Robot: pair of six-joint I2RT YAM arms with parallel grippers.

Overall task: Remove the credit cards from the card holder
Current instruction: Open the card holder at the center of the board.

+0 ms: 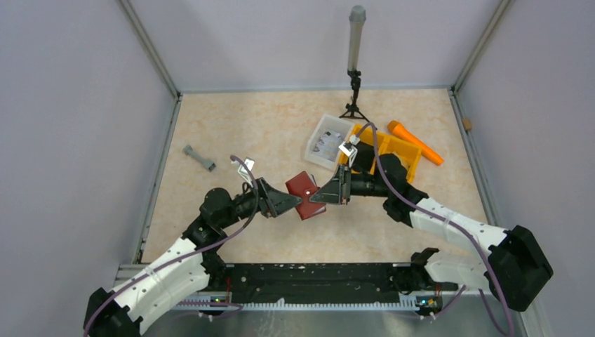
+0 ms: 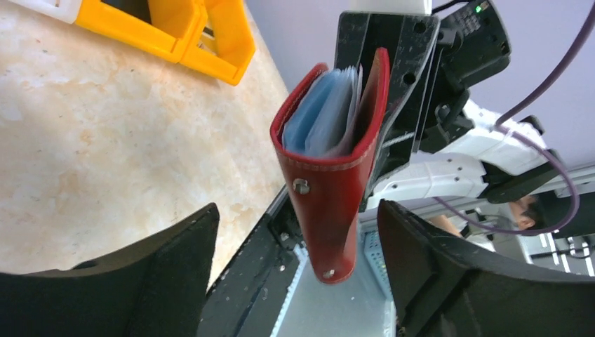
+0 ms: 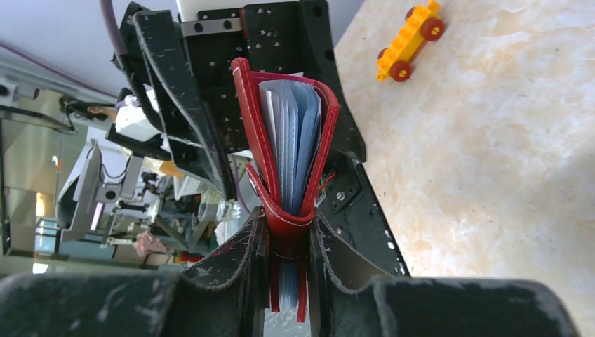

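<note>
Right claw [image 3: 288,235] pinches the wallet [image 2: 330,203] from three o'clock, left claw [image 2: 296,210] spread wide at nine o'clock; gripped by one edge only, its cards [image 2: 323,119] could spill.

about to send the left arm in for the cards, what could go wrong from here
The dark red leather-like folding card holder hangs above the table, pinched at one end by the right gripper. The open left gripper straddles it without touching, so a tug could twist or slip it loose. The thin pale cards run down between the right fingers, so they may be clamped and bind.
</note>
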